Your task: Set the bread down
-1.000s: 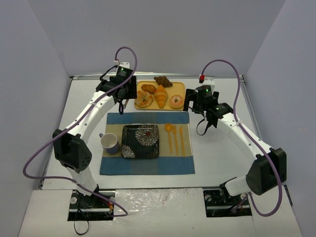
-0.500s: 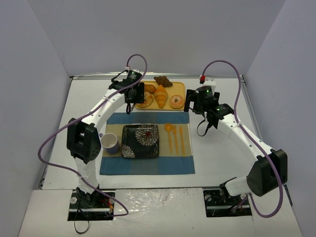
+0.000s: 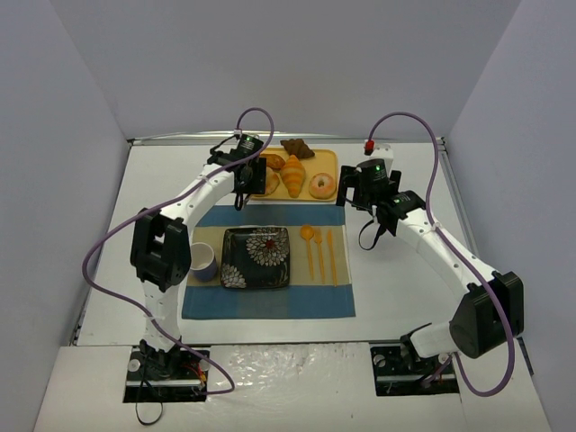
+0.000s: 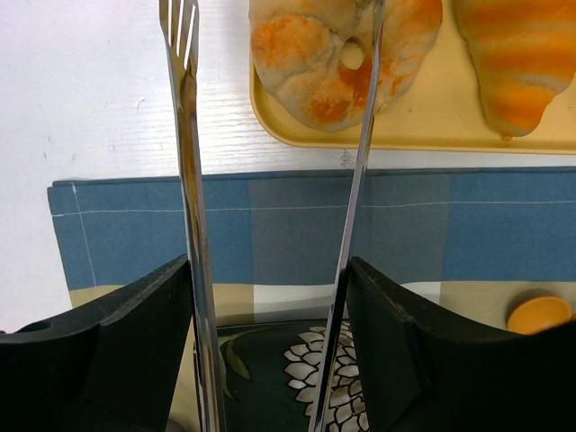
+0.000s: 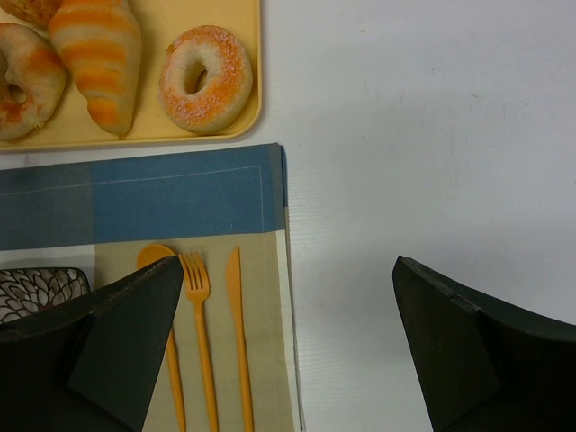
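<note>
A yellow tray (image 3: pixel 329 162) at the back holds a ring-shaped bread (image 4: pixel 310 54), a striped croissant (image 4: pixel 526 63), a sugared donut (image 5: pixel 205 78), a small roll (image 3: pixel 273 161) and a dark pastry (image 3: pixel 297 148). My left gripper (image 4: pixel 268 270) is shut on metal tongs (image 4: pixel 189 180). The tongs are spread, with one tip over the ring-shaped bread at the tray's left end and the other left of it. My right gripper (image 5: pixel 288 265) is open and empty, above the placemat's right edge. A dark flowered plate (image 3: pixel 256 257) lies on the placemat (image 3: pixel 270 301).
A blue cup (image 3: pixel 202 261) stands left of the plate. An orange spoon, fork (image 5: pixel 200 342) and knife lie on the placemat right of the plate. White walls enclose the table on three sides.
My left arm has shifted slightly right at the tray's left end, bringing the tongs over the ring-shaped bread. The right arm has barely moved.
</note>
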`<state>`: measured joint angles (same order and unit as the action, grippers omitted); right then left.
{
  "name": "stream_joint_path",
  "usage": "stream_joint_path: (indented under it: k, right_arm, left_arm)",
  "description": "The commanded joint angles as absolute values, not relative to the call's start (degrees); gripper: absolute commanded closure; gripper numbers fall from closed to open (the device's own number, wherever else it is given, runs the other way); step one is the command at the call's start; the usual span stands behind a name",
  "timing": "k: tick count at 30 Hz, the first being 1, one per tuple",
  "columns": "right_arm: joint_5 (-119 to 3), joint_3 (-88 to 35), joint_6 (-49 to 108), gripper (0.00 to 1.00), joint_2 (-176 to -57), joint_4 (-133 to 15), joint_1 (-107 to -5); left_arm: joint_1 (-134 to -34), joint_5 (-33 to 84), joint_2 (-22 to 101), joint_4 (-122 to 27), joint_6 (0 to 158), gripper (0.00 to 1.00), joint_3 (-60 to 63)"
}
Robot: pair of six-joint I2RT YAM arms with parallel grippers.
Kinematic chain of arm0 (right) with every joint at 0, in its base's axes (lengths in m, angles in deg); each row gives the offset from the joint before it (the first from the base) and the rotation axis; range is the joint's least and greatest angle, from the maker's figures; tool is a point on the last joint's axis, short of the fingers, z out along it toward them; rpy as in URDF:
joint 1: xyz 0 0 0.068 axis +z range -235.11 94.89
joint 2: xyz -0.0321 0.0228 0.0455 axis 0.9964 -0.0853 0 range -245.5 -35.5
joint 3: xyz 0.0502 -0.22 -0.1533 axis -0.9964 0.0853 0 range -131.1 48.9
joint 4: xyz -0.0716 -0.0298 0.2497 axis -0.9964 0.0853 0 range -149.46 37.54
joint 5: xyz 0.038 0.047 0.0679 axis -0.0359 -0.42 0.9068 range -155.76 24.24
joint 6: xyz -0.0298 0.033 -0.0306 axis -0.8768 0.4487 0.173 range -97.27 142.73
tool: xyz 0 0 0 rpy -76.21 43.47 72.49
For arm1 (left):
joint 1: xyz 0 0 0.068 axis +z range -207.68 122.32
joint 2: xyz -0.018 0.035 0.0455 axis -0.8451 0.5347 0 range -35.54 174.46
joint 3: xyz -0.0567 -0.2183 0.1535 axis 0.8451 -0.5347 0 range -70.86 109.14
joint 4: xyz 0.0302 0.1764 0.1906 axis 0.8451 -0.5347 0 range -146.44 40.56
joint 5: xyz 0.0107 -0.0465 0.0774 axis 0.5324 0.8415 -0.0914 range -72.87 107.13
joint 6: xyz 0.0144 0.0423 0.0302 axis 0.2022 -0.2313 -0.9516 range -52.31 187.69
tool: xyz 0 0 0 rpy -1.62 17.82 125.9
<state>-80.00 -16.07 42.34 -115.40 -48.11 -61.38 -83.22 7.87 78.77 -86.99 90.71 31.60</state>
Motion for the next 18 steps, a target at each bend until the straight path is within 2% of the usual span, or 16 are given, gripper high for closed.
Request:
stream_joint_path:
  k: [1, 6, 12, 18]
  right_arm:
    - [-82.4, -15.9, 42.2, 0.00, -112.9, -50.4, -61.2]
    - [-82.7, -15.6, 42.1, 0.00, -112.9, -50.5, -61.4]
    - [-82.8, -15.6, 42.2, 0.00, -113.0, -50.4, -61.4]
    - [-82.7, -15.6, 42.4, 0.00, -113.1, -50.5, -61.3]
  left_arm:
    - [-83.3, 7.2, 77.3, -83.7, 91.0, 0.39, 32.5]
    - [-83.3, 7.5, 77.4, -83.2, 91.5, 0.40, 32.0]
    - [-83.3, 8.4, 76.7, -83.0, 92.1, 0.50, 31.0]
    - [-83.3, 8.8, 74.8, -82.3, 92.4, 0.50, 29.4]
